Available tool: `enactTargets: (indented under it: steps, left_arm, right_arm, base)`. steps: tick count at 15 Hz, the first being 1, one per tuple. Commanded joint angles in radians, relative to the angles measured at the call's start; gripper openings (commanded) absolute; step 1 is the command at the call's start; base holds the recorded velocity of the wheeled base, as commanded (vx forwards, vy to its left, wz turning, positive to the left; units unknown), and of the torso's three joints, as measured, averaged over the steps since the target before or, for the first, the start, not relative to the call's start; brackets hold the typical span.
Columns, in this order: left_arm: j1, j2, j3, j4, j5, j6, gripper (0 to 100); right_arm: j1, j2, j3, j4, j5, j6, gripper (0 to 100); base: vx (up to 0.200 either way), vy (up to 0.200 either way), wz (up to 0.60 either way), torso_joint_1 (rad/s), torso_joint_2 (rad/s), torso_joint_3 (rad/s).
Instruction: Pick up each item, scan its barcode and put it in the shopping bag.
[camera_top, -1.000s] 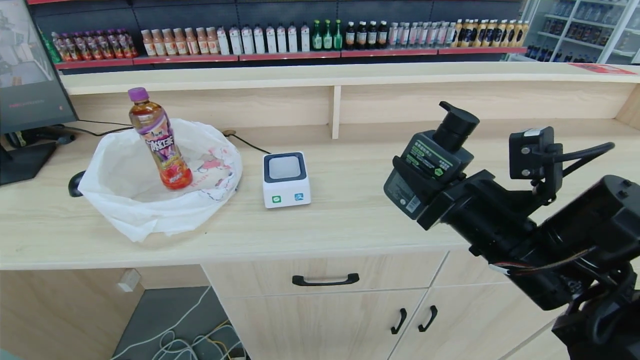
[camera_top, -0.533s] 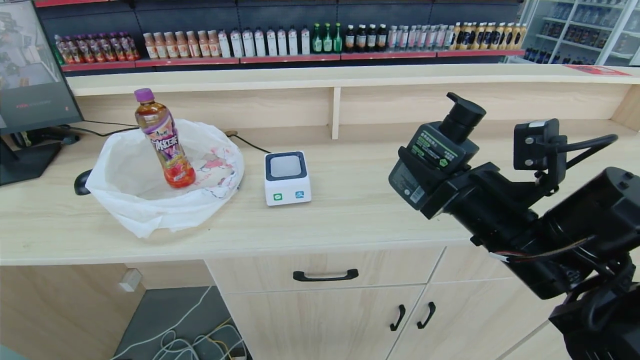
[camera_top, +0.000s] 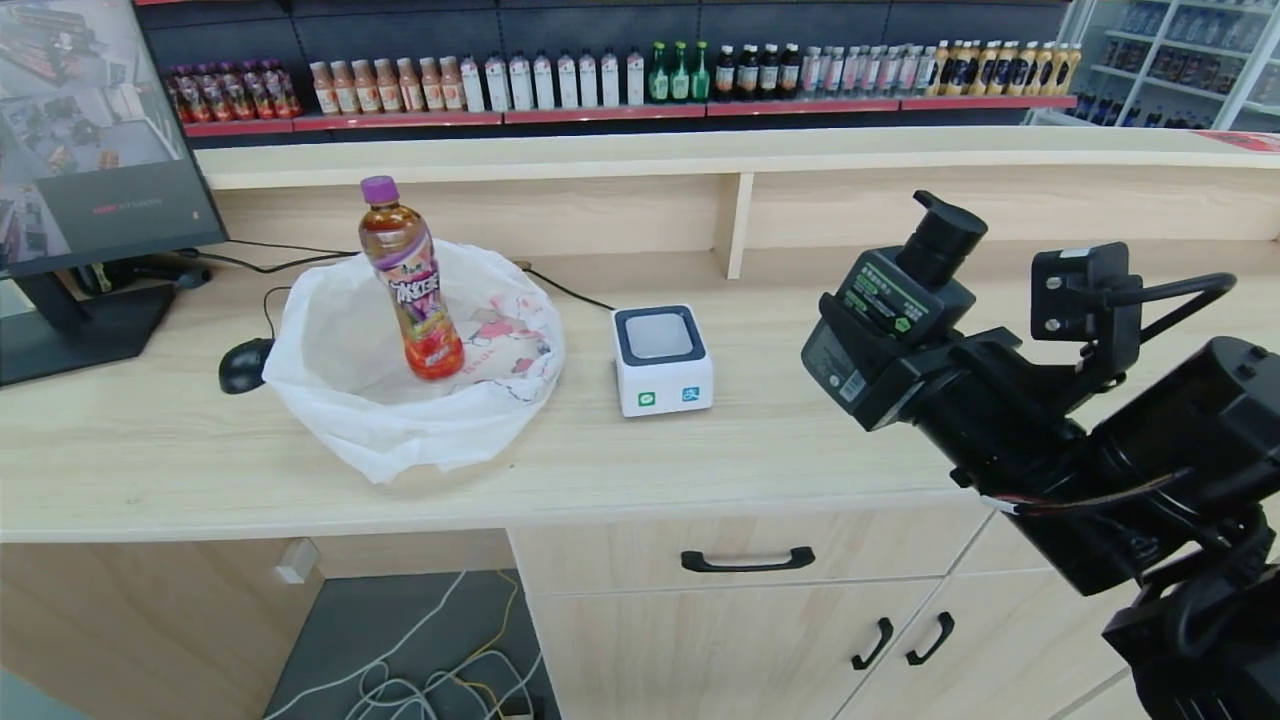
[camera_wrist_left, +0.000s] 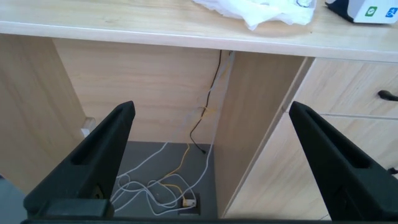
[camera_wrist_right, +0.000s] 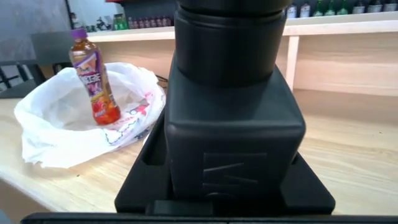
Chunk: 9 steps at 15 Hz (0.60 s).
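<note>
- Scan step in hand: dark bottle (camera_top: 880, 300) pinched in right end effector (camera_top: 905, 380), held aloft right of barcode scanner (camera_top: 662, 358).
- Left end effector (camera_wrist_left: 211, 109) spread, below table (camera_wrist_left: 124, 22) level.
- Next: turn barcode toward scanner window, then bag.

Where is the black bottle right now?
In the head view it is on the right side: the black bottle is held tilted in the right gripper, off the counter, right of the white scanner.

Bottle (camera_top: 412, 285) upright (in bag (camera_top: 330, 370)); container (camera_top: 880, 310) gripped
</note>
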Motion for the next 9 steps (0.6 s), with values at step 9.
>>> enactTargets:
  steps: [9]
  left_arm:
    - [0.0, 0.0, 0.0, 0.0, 0.001, 0.004, 100]
  right_arm:
    - [-0.015, 0.006, -0.006, -0.001, 0.026, 0.037, 0]
  base:
    - [0.0, 0.156, 0.0, 0.001, 0.0, 0.001]
